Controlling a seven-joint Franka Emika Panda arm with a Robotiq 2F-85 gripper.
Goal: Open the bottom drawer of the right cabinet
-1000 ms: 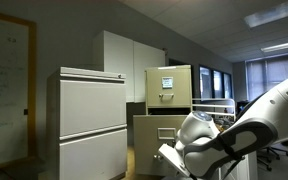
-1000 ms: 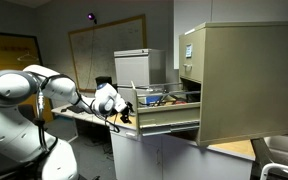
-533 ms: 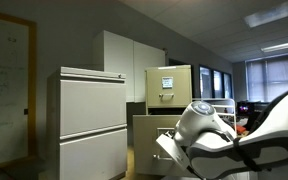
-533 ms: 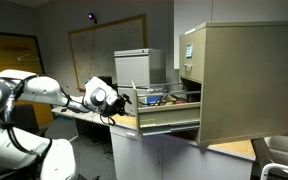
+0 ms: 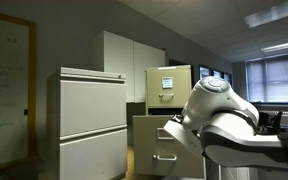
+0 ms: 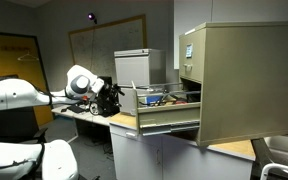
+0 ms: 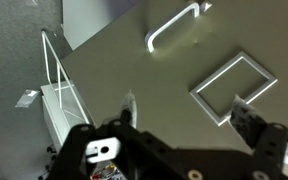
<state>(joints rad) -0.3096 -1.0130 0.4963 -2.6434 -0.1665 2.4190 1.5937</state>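
The right cabinet [image 5: 170,84] [image 6: 239,80] is tan metal with a small label card on its upper front. Its bottom drawer [image 5: 150,127] [image 6: 170,116] stands pulled far out, with contents showing inside in an exterior view. My gripper [image 6: 116,100] hangs a short way in front of the drawer front, apart from it. In the wrist view the gripper [image 7: 189,106] is open and empty. It faces the plain drawer front with its small handle [image 7: 174,24] and label frame [image 7: 233,88].
A wide pale grey two-drawer cabinet [image 5: 87,122] stands beside the tan one, with tall white cupboards [image 5: 124,62] behind. My arm [image 5: 224,125] fills the lower corner of an exterior view. A desk [image 6: 84,114] with a whiteboard behind lies beyond the gripper in an exterior view.
My gripper has drawn back from the drawer front and the arm has swung up and away. The drawer stays pulled out as before.
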